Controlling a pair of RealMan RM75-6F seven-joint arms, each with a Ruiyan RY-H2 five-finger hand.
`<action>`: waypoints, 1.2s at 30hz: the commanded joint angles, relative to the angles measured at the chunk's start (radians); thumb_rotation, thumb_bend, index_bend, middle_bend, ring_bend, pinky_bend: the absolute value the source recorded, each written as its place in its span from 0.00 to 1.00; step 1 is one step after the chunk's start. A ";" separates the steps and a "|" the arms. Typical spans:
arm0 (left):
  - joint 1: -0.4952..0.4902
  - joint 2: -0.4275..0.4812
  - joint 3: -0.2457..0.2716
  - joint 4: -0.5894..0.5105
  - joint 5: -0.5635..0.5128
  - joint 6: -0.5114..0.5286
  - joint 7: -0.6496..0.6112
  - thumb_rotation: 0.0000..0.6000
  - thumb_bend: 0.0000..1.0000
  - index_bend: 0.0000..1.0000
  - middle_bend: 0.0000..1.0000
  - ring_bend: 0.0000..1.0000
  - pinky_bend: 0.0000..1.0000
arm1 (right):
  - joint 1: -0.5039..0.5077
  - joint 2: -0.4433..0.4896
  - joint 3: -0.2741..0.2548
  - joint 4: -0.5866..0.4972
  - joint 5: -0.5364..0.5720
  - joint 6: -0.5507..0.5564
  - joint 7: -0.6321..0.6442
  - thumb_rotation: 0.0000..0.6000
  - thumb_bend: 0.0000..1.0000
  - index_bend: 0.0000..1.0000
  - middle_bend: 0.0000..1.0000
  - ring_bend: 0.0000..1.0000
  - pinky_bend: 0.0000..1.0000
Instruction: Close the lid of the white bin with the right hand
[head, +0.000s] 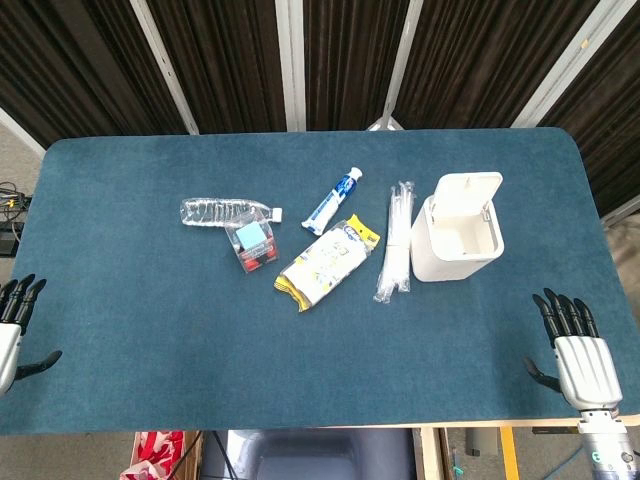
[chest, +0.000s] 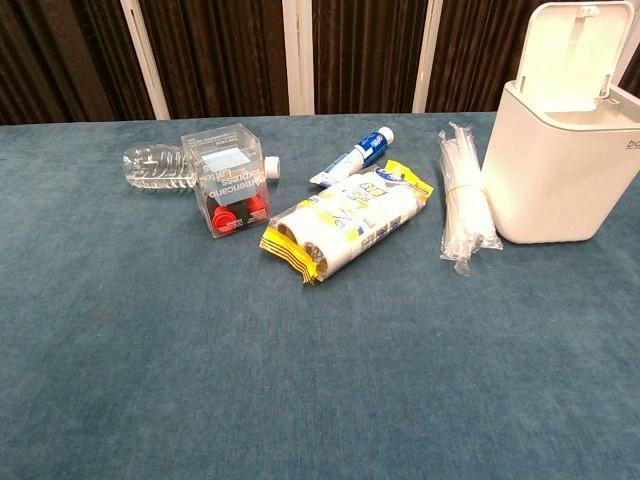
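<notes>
The white bin (head: 455, 245) stands on the right half of the blue table, and its lid (head: 468, 193) is tipped up and back, so the inside shows. The chest view has the same bin (chest: 555, 170) at its right edge with the lid (chest: 575, 45) upright. My right hand (head: 575, 350) hovers over the table's near right edge, fingers straight and apart, holding nothing, well short of the bin. At the near left edge my left hand (head: 15, 330) is likewise open and empty. Neither hand appears in the chest view.
Left of the bin lie a bundle of clear wrapped straws (head: 397, 240), a yellow and white packet (head: 328, 262), a blue and white tube (head: 332, 200), a clear box with red items (head: 252, 243) and an empty plastic bottle (head: 225, 212).
</notes>
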 joint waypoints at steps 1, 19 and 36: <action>0.000 0.001 0.000 0.000 -0.001 0.001 -0.001 1.00 0.00 0.00 0.00 0.00 0.00 | 0.000 0.000 0.000 0.000 -0.001 0.000 -0.002 1.00 0.28 0.00 0.00 0.00 0.00; 0.008 0.006 -0.002 -0.002 0.011 0.024 -0.011 1.00 0.00 0.00 0.00 0.00 0.00 | 0.044 0.047 0.082 -0.116 0.034 -0.015 0.039 1.00 0.27 0.00 0.00 0.00 0.00; -0.009 0.001 -0.017 -0.001 0.003 0.010 -0.020 1.00 0.00 0.00 0.00 0.00 0.00 | 0.370 0.195 0.421 -0.207 0.572 -0.377 -0.017 1.00 0.51 0.00 0.79 0.88 0.79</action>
